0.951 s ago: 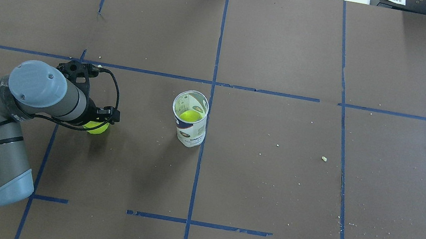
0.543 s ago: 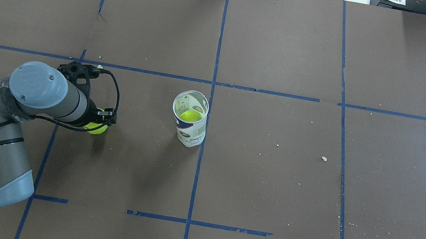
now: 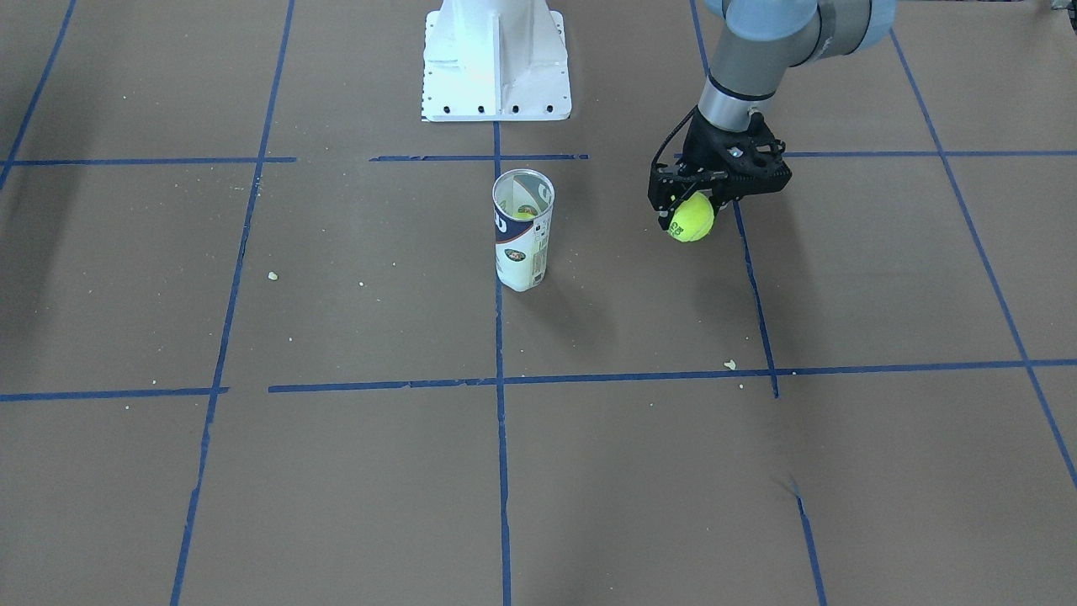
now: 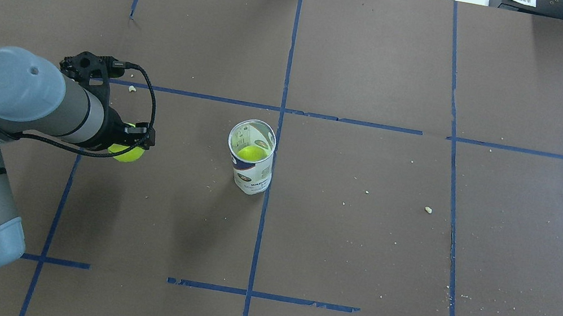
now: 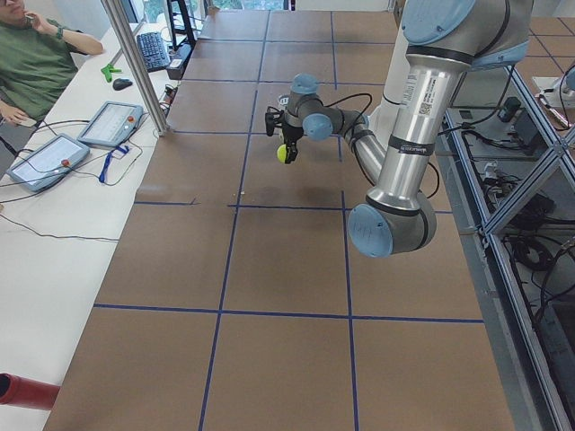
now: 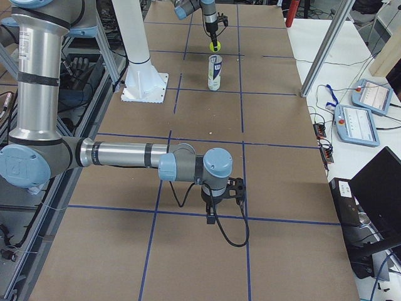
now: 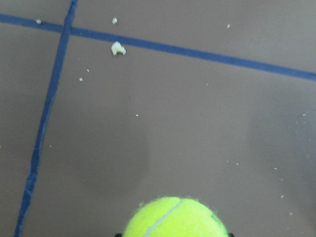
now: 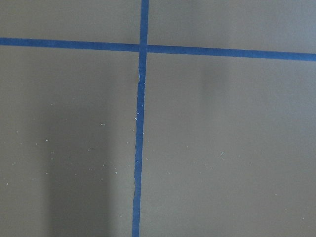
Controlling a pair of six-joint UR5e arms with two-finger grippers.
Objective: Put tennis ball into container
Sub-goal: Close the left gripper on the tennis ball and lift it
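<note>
Two arms share a wide brown desk (image 4: 390,56) crossed by blue tape lines (image 4: 288,67); only the left arm (image 4: 11,95) is at work. I see it reach out from the robot's left side, wrist pointing down. The right arm (image 6: 119,153) lies low and well apart, on the robot's right end of the desk. Its end effector (image 6: 222,191) shows in the side view alone, so I cannot tell whether it is released or clenched.

The robot's white base (image 3: 496,59) stands near the middle of the desk's robot side. In front of it is the container (image 4: 252,170), upright, its long axis vertical and its mouth open to the ceiling. A second ball (image 4: 251,153) already sits inside it, low down.

The left end effector (image 3: 690,206) is clenched on the tennis ball (image 3: 692,219), which hangs below it, clear of the desk with its shadow underneath.

From the held ball, the container lies toward the robot's right, at about the same depth, with bare desk between them. I judge the next move to be a sideways carry until the ball is over the rim, then a release straight down the tube. The ball looks narrower than the mouth, but centring still matters; a nudge could tip the tall tube.

A few pale crumbs (image 3: 729,364) dot the desk, none in the way.
</note>
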